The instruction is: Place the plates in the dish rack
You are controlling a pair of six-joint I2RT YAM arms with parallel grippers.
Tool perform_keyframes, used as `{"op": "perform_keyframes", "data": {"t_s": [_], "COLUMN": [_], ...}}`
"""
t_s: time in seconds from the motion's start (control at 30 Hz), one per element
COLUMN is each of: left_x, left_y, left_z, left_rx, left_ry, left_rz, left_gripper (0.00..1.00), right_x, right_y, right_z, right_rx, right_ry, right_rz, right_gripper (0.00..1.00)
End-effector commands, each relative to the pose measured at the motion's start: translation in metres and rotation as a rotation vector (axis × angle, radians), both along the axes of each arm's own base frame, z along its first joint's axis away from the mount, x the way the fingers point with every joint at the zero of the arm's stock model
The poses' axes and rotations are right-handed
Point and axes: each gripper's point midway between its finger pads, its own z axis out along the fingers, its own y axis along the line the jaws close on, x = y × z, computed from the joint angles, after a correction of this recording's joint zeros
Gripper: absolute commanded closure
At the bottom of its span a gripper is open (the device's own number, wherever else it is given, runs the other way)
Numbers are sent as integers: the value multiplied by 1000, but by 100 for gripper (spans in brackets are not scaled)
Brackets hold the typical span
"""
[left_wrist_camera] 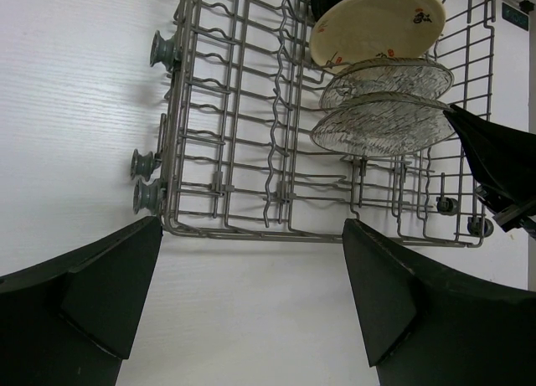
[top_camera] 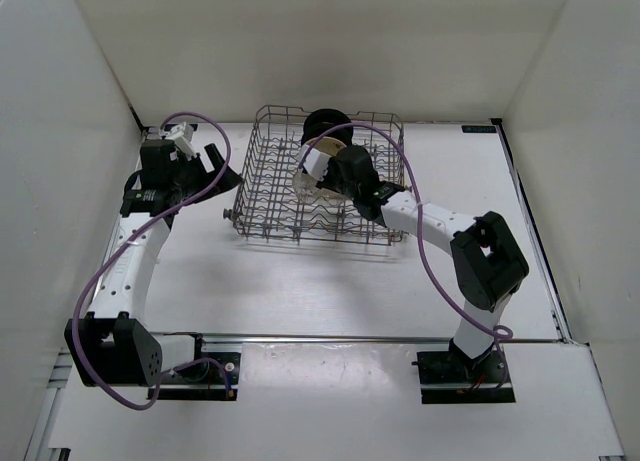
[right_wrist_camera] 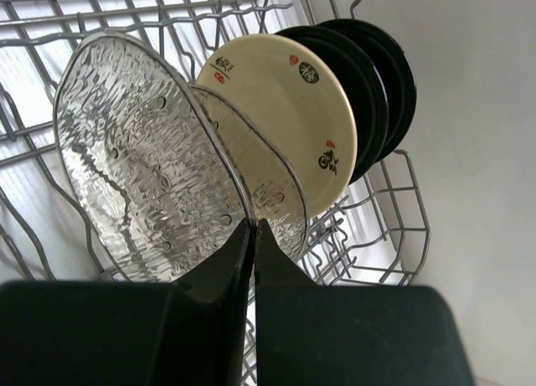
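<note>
Plates: all stand on edge in one row inside the rack.
Row: in the top view it runs from the rack's middle to 12 o'clock. The black plates are at the far end. Next come the cream plate, the far clear plate and the near clear plate.
Right claw: shut tight. Its tips meet the near clear plate's upper rim. I cannot tell if it pinches the rim.
Way to go: from the right claw, that plate goes up to 11 o'clock and the others lean to 1 o'clock.
Left claw: wide open and holds nothing. The rack is at its 3 o'clock in the top view.
Nearer arm: the right one.
Writing: the cream plate has small red and dark marks, too small to read.
</note>
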Motion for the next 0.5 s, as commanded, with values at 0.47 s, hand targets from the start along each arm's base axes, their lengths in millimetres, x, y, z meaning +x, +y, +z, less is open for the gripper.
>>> {"op": "perform_keyframes", "data": {"t_s": [0.47], "left_x": [-7], "left_y": [0], "left_z": [6], "left_rx": [-1], "left_ry": [-26], "left_rz": [-14], "left_gripper": [0], "right_x": [2], "right_y": [-1], "right_z": [-7], "right_rx": [31], "right_ry": [-11], "right_rz": [-23], "right_gripper": [100]}}
